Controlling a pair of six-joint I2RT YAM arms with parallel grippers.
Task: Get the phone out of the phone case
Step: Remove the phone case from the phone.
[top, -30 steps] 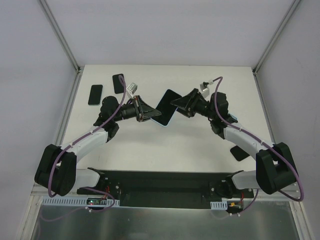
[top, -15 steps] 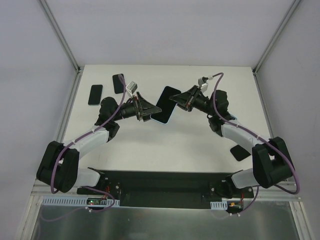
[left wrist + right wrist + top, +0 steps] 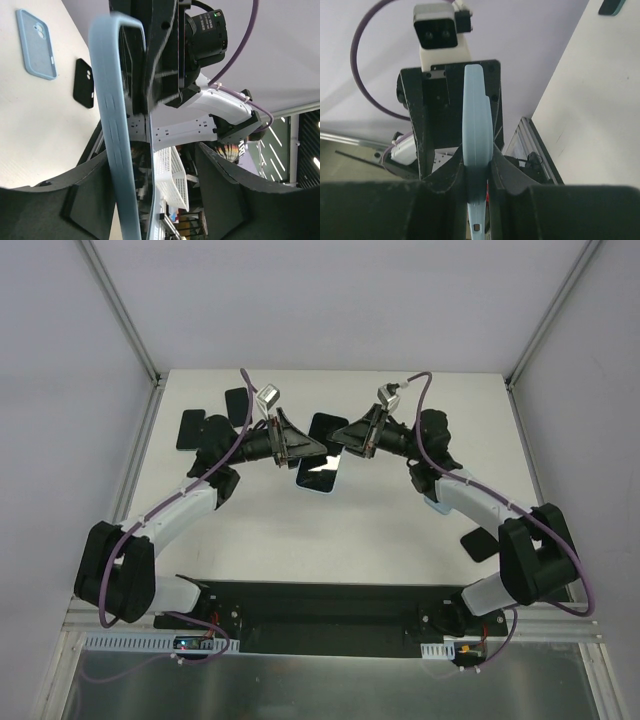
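Note:
The phone in its light blue case (image 3: 318, 472) hangs in the air between both grippers, over the middle of the table, roughly flat. My right gripper (image 3: 345, 437) is shut on the case's edge; in the right wrist view the blue rim (image 3: 478, 125) is clamped between the fingers (image 3: 479, 172). My left gripper (image 3: 303, 447) is open around the other side. In the left wrist view the case's rim (image 3: 112, 130) lies by one finger (image 3: 55, 200), the glossy screen (image 3: 137, 175) beside it, and a wide gap separates it from the other finger (image 3: 225, 195).
Two dark phones or cases (image 3: 190, 428) (image 3: 236, 405) lie at the table's back left. A black case (image 3: 480, 543) lies at the right, also seen in the left wrist view (image 3: 83, 82) next to an empty light blue case (image 3: 36, 45).
Both grippers have risen and moved towards the back with the phone between them. The phone has turned to point more nearly front to back and sits more to the left.

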